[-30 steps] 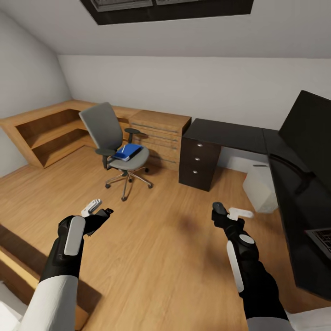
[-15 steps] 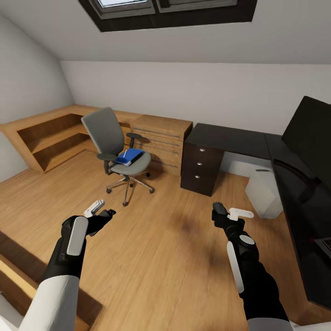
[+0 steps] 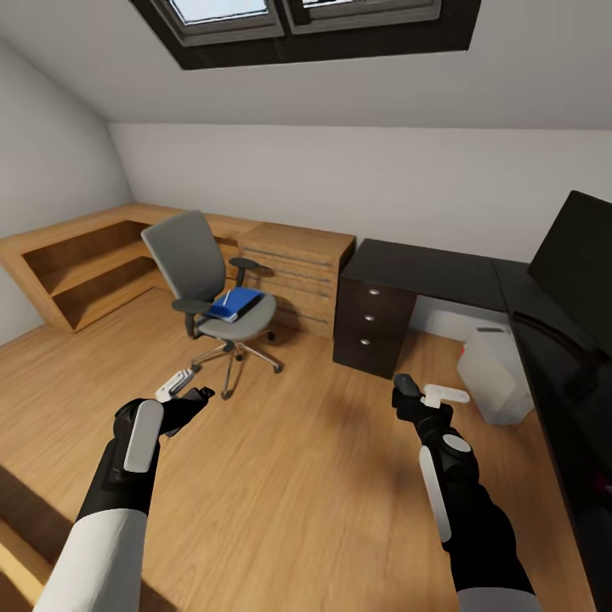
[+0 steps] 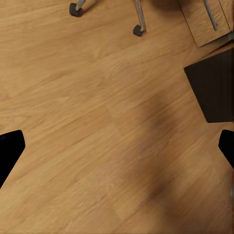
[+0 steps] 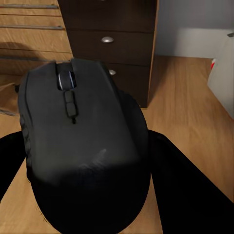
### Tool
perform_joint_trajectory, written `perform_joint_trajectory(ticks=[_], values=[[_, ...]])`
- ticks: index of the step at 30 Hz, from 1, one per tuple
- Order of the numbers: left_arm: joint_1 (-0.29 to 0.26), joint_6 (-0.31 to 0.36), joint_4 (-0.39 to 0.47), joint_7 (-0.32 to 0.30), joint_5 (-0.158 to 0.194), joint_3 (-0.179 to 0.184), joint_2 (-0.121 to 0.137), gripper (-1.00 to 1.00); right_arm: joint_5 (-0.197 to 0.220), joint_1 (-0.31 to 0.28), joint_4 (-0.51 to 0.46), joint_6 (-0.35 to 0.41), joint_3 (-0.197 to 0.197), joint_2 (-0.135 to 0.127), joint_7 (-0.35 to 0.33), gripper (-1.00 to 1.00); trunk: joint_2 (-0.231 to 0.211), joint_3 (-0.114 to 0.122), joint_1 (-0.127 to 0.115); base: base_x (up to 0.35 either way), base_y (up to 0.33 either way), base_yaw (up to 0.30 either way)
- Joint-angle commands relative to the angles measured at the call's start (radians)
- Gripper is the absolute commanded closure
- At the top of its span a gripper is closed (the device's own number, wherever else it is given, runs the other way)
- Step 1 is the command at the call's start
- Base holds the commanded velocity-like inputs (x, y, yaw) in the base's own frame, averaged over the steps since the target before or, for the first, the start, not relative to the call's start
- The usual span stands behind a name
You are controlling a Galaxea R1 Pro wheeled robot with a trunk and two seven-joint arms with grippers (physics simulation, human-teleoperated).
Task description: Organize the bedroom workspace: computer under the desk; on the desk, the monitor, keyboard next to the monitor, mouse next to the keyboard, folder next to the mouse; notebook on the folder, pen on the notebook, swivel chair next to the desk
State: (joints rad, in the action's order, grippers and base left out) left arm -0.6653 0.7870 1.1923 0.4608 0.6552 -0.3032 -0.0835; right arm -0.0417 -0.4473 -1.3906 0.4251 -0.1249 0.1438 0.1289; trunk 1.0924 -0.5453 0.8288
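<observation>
Right gripper: my right gripper (image 3: 408,396) hangs over the wood-plank floor (image 3: 297,476), its fingers clamped on the small dark rounded mouse (image 5: 80,146); in the right wrist view the mouse sits between them, scroll wheel pointing toward the drawer block.
Left gripper: my left gripper (image 3: 189,393) hovers over bare floor with nothing in it; in the left wrist view its two dark fingertips (image 4: 9,151) stand far apart at the edges, so it is spread wide.
Swivel chair: the grey office chair (image 3: 208,293) with black armrests and a chrome star base stands on the floor ahead of my left arm, just in front of the low light-wood drawer and shelf unit (image 3: 289,259), well apart from the desk's long wing.
Folder: the flat bright blue folder (image 3: 235,302) lies on the chair's seat; something dark lies by its near edge, too small to make out.
Desk: the large black L-shaped desk (image 3: 433,268) fills the right side, its black drawer block (image 3: 372,327) facing me.
Monitor: the wide flat black screen (image 3: 578,259) stands on the desk's right wing.
Computer: the pale grey-white tower case (image 3: 493,378) stands on the floor under the desk, beyond my right gripper.
Skylight: a dark-framed roof window (image 3: 297,21) is set in the sloping ceiling.
</observation>
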Motion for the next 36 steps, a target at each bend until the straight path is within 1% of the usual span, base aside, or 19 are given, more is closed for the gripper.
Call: perform_joint_trajectory(ticks=[1, 8, 30, 36], values=[[-0.001, 0.003, 0.001, 0.009, 0.011, -0.002, -0.001, -1.0, -0.003, -0.001, -0.001, 0.006, -0.001, 0.001, -0.002, 1.0, 0.001, 0.001, 0.001, 0.318, -0.07, 0.0], [-0.001, 0.003, 0.001, 0.009, 0.011, -0.002, -0.001, -1.0, -0.003, -0.001, -0.001, 0.006, -0.001, 0.001, -0.003, 1.0, 0.001, 0.012, 0.001, 0.285, -0.054, 0.0], [-0.001, 0.003, 0.0, 0.007, 0.011, -0.002, -0.002, -1.0, -0.003, -0.001, -0.002, 0.006, -0.001, 0.001, -0.002, 1.0, 0.001, 0.046, 0.001, 0.018, -0.001, 0.0], [-0.001, 0.003, 0.0, 0.008, 0.011, -0.001, -0.002, -1.0, -0.003, -0.001, -0.001, 0.004, -0.001, 0.002, -0.002, 1.0, 0.001, 0.055, 0.001, 0.271, -0.014, 0.0]])
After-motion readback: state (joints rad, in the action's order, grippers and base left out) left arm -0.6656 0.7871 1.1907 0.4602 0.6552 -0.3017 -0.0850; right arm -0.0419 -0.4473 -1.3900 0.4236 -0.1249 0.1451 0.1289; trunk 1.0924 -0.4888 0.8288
